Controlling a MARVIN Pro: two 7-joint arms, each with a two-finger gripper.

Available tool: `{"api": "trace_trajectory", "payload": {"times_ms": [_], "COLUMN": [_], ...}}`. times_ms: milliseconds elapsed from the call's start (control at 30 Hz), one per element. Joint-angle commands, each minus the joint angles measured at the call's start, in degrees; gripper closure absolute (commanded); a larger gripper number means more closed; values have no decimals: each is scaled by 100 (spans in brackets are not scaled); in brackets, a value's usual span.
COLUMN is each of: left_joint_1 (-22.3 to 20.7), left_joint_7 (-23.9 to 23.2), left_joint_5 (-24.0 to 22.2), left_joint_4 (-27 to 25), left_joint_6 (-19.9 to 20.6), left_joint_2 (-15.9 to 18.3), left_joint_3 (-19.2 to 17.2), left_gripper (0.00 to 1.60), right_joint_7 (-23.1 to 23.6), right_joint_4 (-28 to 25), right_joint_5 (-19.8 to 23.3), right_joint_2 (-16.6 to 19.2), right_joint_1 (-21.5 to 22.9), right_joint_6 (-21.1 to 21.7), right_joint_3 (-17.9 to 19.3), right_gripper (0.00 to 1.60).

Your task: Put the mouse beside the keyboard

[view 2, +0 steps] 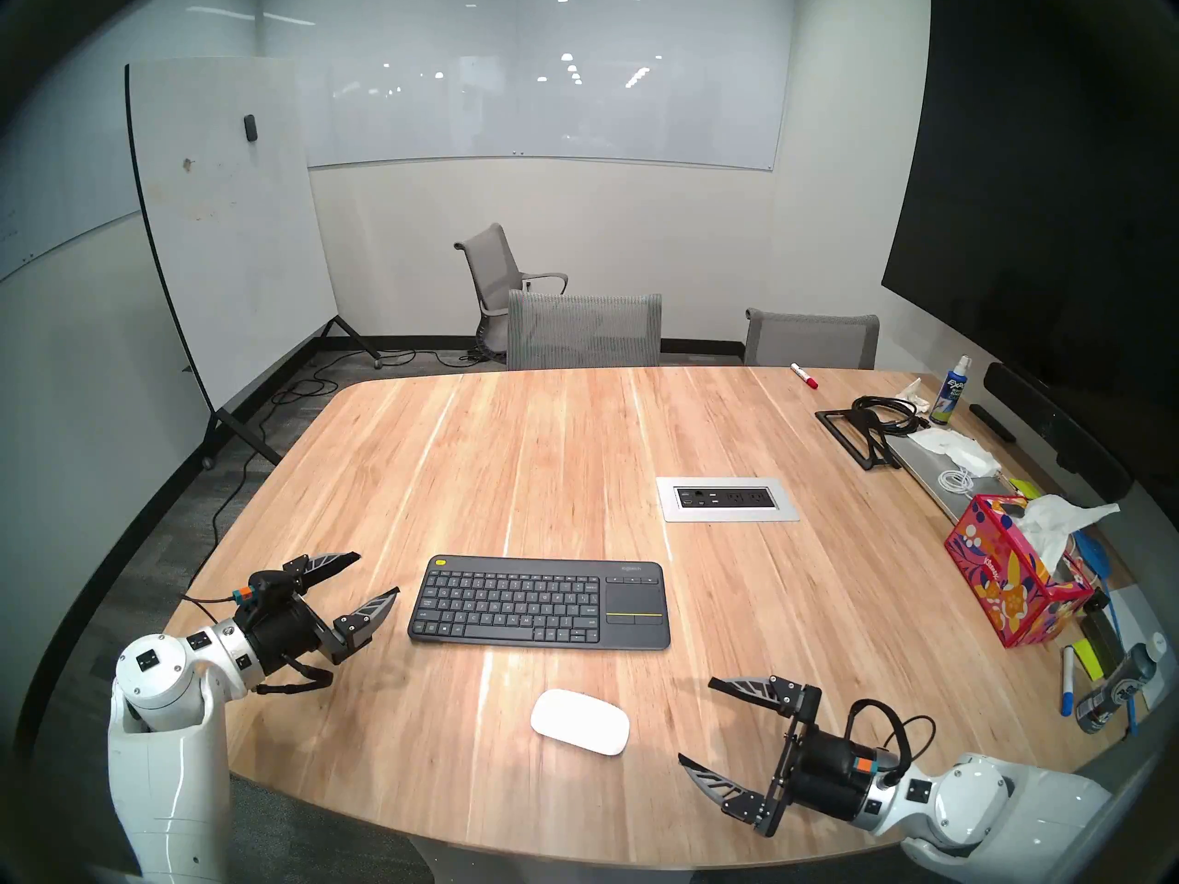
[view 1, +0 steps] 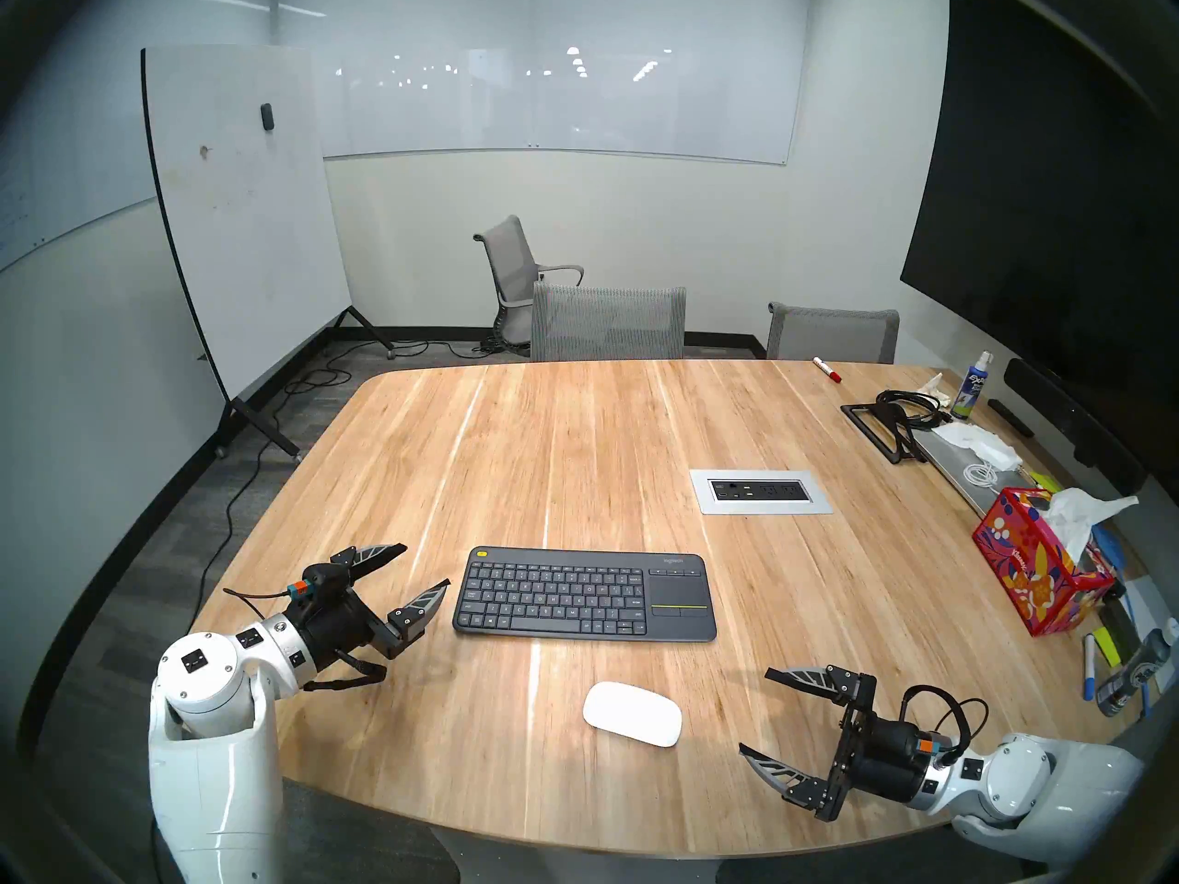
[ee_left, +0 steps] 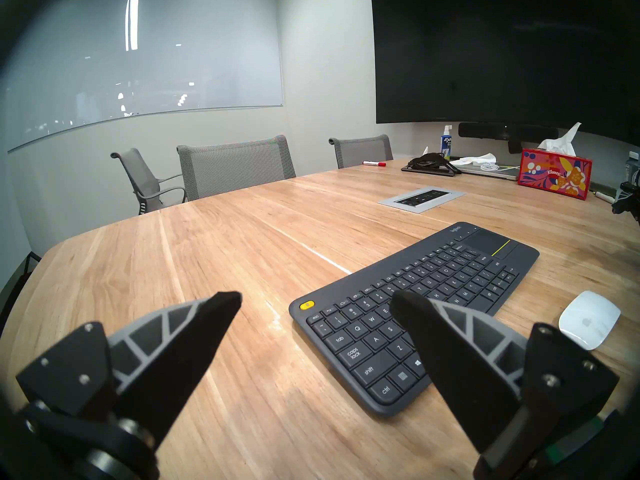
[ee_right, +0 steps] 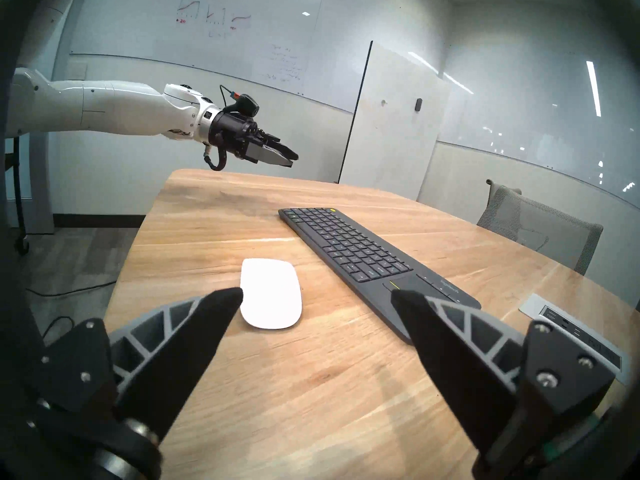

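Observation:
The white mouse [view 1: 632, 714] [view 2: 580, 721] [ee_left: 588, 318] [ee_right: 270, 293] lies flat on the wooden table, nearer to me than the dark grey keyboard [view 1: 584, 594] [view 2: 540, 602] [ee_left: 415, 306] [ee_right: 367, 252] and a little apart from its front edge. My right gripper [view 1: 753, 710] [view 2: 695, 718] [ee_right: 317, 295] hovers open just right of the mouse, nothing between its fingers. To the left of the keyboard's left end, my left gripper [view 1: 426, 565] [view 2: 378, 571] [ee_left: 317, 297] [ee_right: 292, 159] also stands open and empty.
A silver power outlet panel [view 1: 759, 491] is set in the table behind the keyboard. Along the right edge are a red tissue box [view 1: 1037, 570], a laptop stand with cables [view 1: 893, 417], a spray bottle [view 1: 973, 385], markers and tissues. Grey chairs [view 1: 607, 322] stand at the far edge.

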Motion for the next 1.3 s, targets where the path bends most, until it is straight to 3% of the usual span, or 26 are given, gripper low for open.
{"api": "trace_trajectory", "payload": {"times_ms": [0,200,400,767,1267], "left_joint_1": [8,6,7,8,10], "left_joint_7": [6,4,4,4,5], "left_joint_5": [6,6,8,11,16], "left_joint_4": [-121,-119,-121,-126,-131], "left_joint_6": [0,-1,0,3,6], "left_joint_2": [0,0,-2,-4,-8], "left_joint_3": [-6,-6,-7,-8,-9], "left_gripper": [0,0,0,0,0], "right_joint_7": [243,493,709,974,1206], "right_joint_4": [-33,47,226,402,468], "right_joint_5": [4,-88,-121,-184,-453], "right_joint_2": [-252,-637,-868,-974,-1025], "right_joint_1": [671,1036,1422,1699,1740], "right_joint_6": [240,619,733,791,952], "right_joint_3": [-244,-424,-683,-908,-1236], "right_gripper": [0,0,0,0,0]}}
